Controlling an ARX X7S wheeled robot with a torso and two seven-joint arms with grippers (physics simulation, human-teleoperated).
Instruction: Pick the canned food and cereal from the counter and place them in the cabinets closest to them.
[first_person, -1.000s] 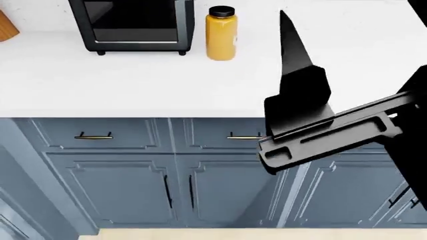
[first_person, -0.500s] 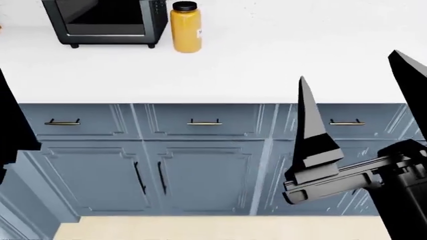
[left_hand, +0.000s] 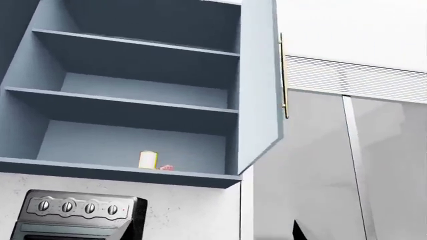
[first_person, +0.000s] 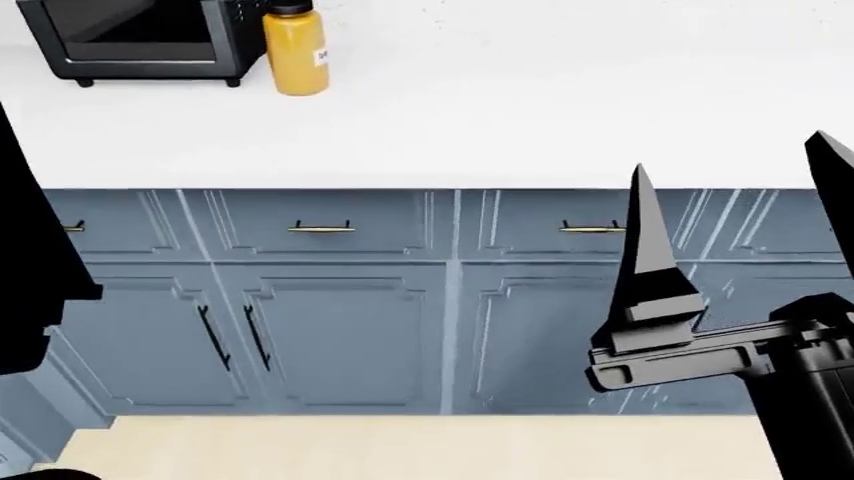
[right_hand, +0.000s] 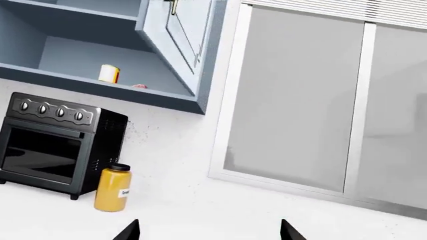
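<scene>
Right gripper (first_person: 731, 165) hangs before the blue-grey fronts of the counter (first_person: 534, 120), fingers spread wide and holding nothing; the left gripper (left_hand: 297, 234) is spread too, two dark tips showing wide apart; at eleven o'clock from the right gripper stand the toaster oven (first_person: 134, 40) and orange jar (first_person: 295, 55); the open wall cabinet (left_hand: 133, 172) holds on its lowest shelf what looks like the canned food (left_hand: 148, 160), a pinkish scrap (left_hand: 167, 167) just beside it; the cereal is nowhere in view; being light, crushable cardboard, it likely wants a gentle pinch across its narrow sides.
</scene>
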